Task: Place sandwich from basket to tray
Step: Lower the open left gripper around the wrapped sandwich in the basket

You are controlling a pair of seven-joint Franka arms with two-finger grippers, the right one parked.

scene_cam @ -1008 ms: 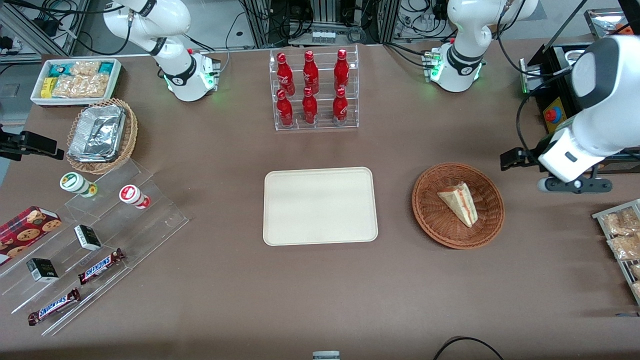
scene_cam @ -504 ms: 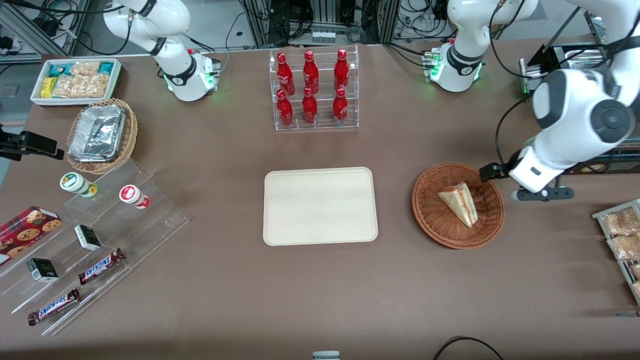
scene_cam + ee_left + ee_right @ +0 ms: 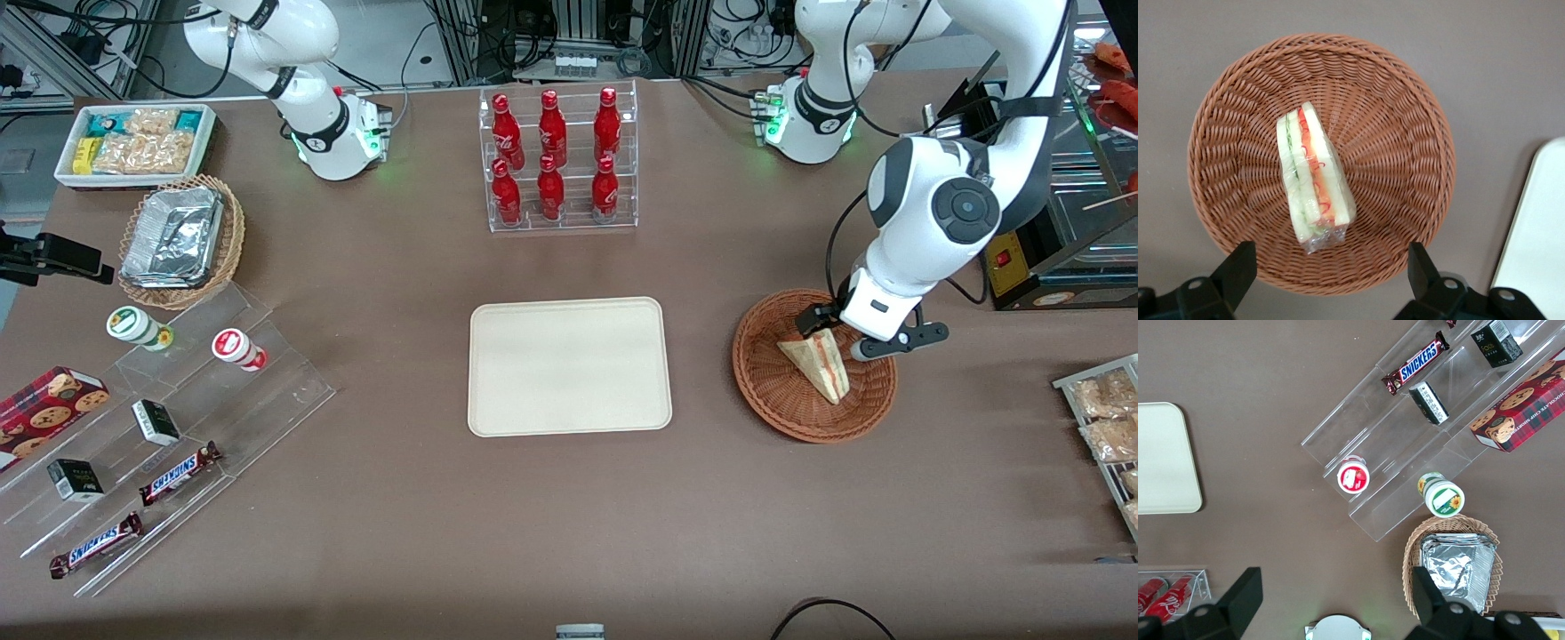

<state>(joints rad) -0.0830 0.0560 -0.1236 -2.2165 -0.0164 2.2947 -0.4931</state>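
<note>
The gripper [image 3: 837, 335] hovers over the basket [image 3: 773, 382], fingers [image 3: 1238, 270] spread wide and holding nothing. Half a second ago it hung outside the rim; now it is above the one sandwich [image 3: 816, 360], which lies wrapped in the basket just below it. Near the basket, toward the parked arm, sits one bare tray [image 3: 569, 366]. Farther off stand six red bottles [image 3: 553, 157]. Farthest lie two bars [image 3: 179, 472] reading "SNICKERS".

Even, bright overhead light, soft short shadows under the gripper [image 3: 834, 333] above the basket [image 3: 765, 373]; mild glare on the sandwich [image 3: 1313, 177] wrap, all views sharp, little edge distortion.
</note>
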